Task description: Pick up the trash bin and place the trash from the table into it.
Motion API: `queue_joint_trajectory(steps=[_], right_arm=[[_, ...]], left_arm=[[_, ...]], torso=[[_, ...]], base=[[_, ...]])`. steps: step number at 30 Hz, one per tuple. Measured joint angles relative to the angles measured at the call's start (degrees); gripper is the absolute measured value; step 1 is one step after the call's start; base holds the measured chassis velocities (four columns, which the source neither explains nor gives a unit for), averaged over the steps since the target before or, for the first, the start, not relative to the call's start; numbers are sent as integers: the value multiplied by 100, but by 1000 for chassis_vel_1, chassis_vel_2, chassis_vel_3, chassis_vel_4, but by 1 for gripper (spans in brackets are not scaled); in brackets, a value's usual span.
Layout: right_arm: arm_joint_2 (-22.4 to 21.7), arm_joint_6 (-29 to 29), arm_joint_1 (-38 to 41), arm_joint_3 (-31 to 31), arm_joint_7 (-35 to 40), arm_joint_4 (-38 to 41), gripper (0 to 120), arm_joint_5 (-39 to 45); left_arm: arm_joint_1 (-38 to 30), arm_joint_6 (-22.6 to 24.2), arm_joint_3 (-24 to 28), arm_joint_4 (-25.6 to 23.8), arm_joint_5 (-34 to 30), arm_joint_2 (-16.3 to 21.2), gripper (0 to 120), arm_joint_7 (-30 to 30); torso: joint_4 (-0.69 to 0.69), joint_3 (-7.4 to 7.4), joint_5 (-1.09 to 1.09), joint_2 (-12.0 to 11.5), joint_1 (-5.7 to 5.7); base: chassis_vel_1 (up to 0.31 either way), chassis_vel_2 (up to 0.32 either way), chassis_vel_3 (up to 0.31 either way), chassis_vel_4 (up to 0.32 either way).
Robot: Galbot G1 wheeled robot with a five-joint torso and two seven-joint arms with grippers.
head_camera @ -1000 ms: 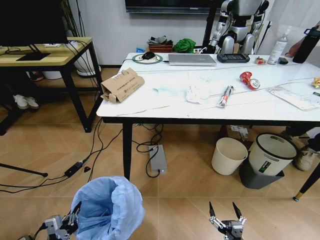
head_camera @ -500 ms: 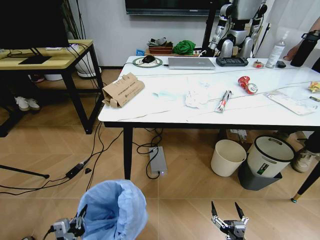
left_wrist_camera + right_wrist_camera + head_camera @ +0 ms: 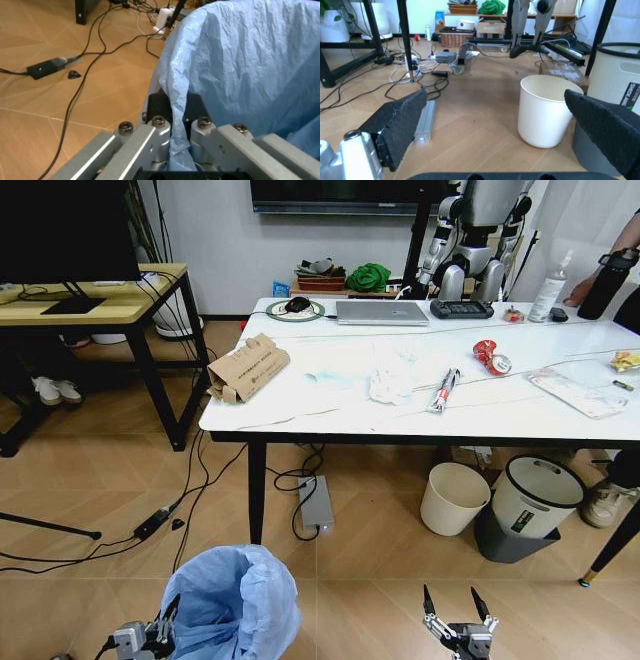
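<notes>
Wood-look flooring runs under the table (image 3: 300, 405), where the trash lies spread: cardboard (image 3: 246, 367), tissue (image 3: 392, 381), a red wrapper (image 3: 489, 355) and a clear sheet (image 3: 583, 391). The left gripper (image 3: 158, 636) is clamped on the bag-covered rim of the bin (image 3: 235, 605), low at the robot's left and well short of the table, while the right gripper (image 3: 458, 618) hangs low with fingers spread wide and nothing in them. I judge the bin pickup is in hand, and next the bin must reach the table's edge; its lower half is cut off, so I cannot tell whether it is off the floor.
</notes>
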Motion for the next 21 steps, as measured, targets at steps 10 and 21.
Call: queue_joint_trajectory(steps=[10,21], right_arm=[[3,2,-21,15,-1,68,100,-8],[4,-2,-77,73,-1,209,100,-25]], left_arm=[[-18,19,6,-23,-26,34,0,-1],[-38,4,85,2,-20,69,0,3]], torso=[[0,158,1,263,105],[-1,307,0,518,211]], base=[[0,0,0,0],[0,0,0,0]])
